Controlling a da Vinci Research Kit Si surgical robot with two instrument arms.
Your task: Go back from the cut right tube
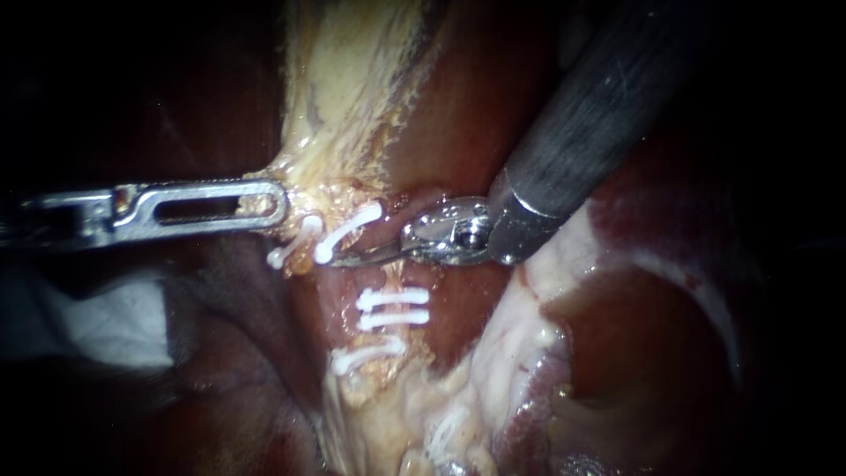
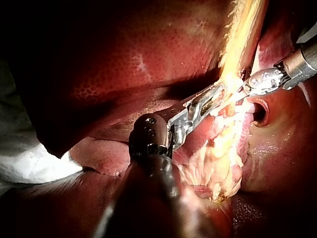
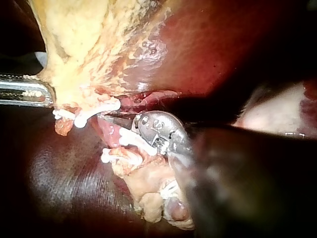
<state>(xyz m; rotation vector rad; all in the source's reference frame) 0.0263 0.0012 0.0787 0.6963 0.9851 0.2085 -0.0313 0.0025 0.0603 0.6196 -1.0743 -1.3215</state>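
Right instrument (image 1: 352,259) jaws: thin blades lying together, holding nothing, tip in the gap of the cut right tube (image 1: 388,282) | left instrument (image 1: 273,204) jaws clamped on yellow fatty tissue (image 1: 344,79) | white clips (image 1: 392,308) above and below the gap

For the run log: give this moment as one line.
left instrument: shut on tissue | right instrument: tip between clips

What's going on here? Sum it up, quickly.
The left instrument, with slotted silver jaws, grips the pale yellow fatty tissue beside the dark red liver. The right instrument, dark-shafted, has its slim metal tip among the small white clips, between an upper pair and three lower ones. It has not yet drawn away.
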